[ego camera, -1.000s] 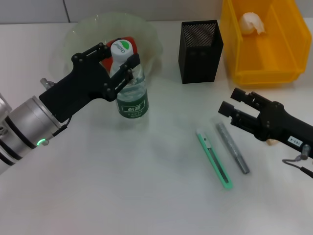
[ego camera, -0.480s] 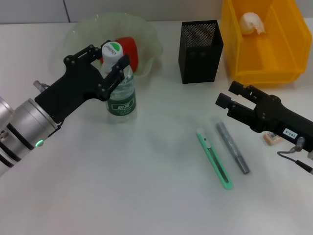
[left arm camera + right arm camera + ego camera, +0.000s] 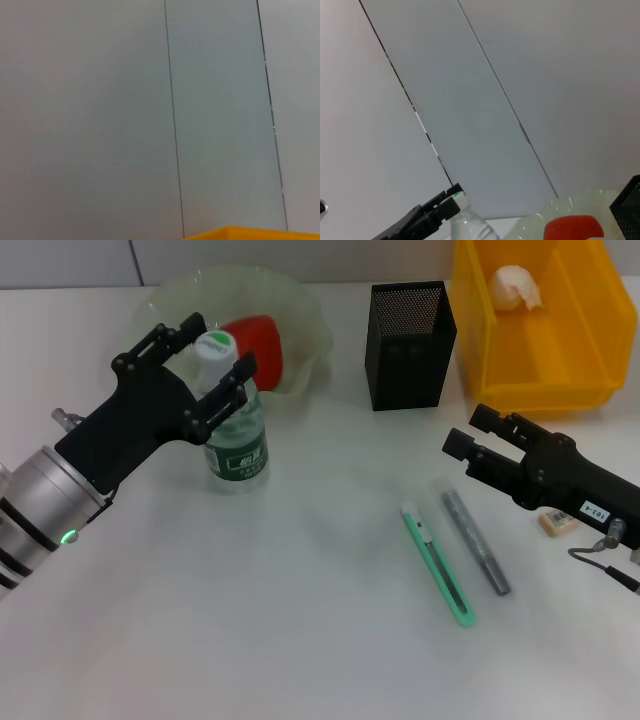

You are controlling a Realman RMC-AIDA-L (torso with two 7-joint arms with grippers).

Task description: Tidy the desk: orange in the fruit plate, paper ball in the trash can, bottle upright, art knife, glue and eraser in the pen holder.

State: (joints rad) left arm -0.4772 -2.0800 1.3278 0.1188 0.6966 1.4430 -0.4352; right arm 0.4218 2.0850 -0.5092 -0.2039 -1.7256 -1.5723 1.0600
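1. the left gripper [image 3: 207,358] sits at about 10 o'clock on the surface [image 3: 300,640], its fingers [image 3: 228,386] spread wide on either side of the bottle [image 3: 233,420], apart from its neck rather than clamped on it.
2. the bottle stands upright, white cap up and green label facing front, just beside the near rim of the plate [image 3: 300,330].
3. the plate is pale and translucent, at 11 o'clock; a red-orange fruit [image 3: 255,340] lies inside it, partly hidden behind the bottle cap.
4. the black mesh holder [image 3: 408,340] stands upright at 12 o'clock, between the plate and the yellow bin [image 3: 560,350].
5. the paper ball [image 3: 515,285] lies in the bin, at its far end, around 1 o'clock.
6. the right gripper [image 3: 466,445] is at 3 o'clock, its fingers open with a moderate gap, pointing toward the middle of the surface and holding nothing.
7. the green knife [image 3: 437,563] lies flat at about 4 o'clock, and the grey glue stick [image 3: 476,541] lies just beside it on its right, nearly parallel.
8. a small tan piece, probably the eraser [image 3: 557,523], lies on the surface close by the right arm, partly hidden by it.
9. the right wrist view shows the left gripper [image 3: 440,207], the bottle top [image 3: 470,225], the plate rim [image 3: 570,207] and the fruit [image 3: 572,227] against a plain wall.
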